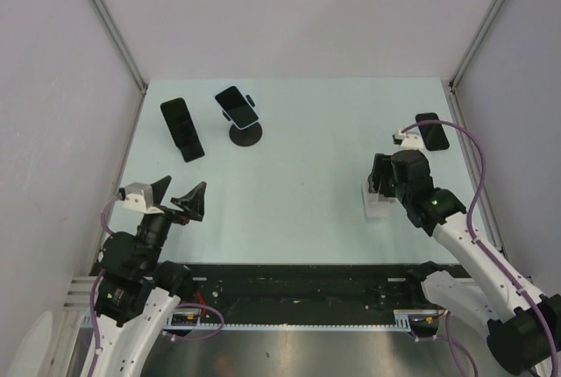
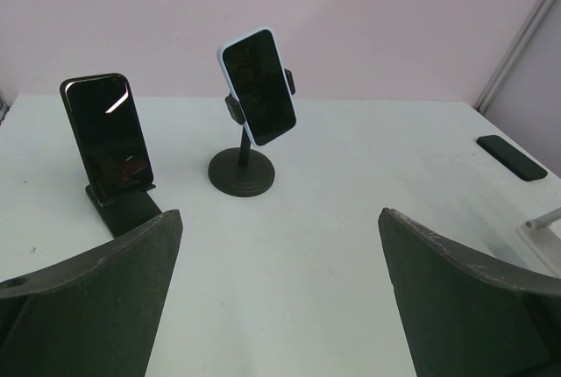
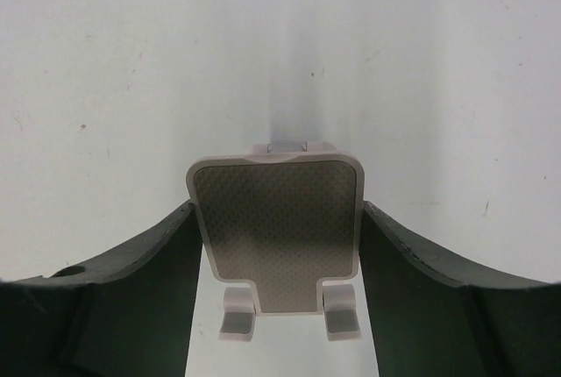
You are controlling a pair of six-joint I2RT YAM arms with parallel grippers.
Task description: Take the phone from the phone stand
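though partly under right gripper (image 1: 379, 188), white stand (image 1: 382, 209)

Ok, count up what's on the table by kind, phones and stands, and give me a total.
Phones: 3 (black phone, white-cased phone, flat black phone)
Stands: 3 (black wedge stand, round-base stand, white stand)
Total: 6

Stand (image 3: 276, 228): white, upright, with a tilted backplate faced in a grey dotted pad and two small lips at its foot. It carries nothing. Phone (image 1: 432, 131): black, screen dark, lying flat beyond the stand to its right, not touching it.
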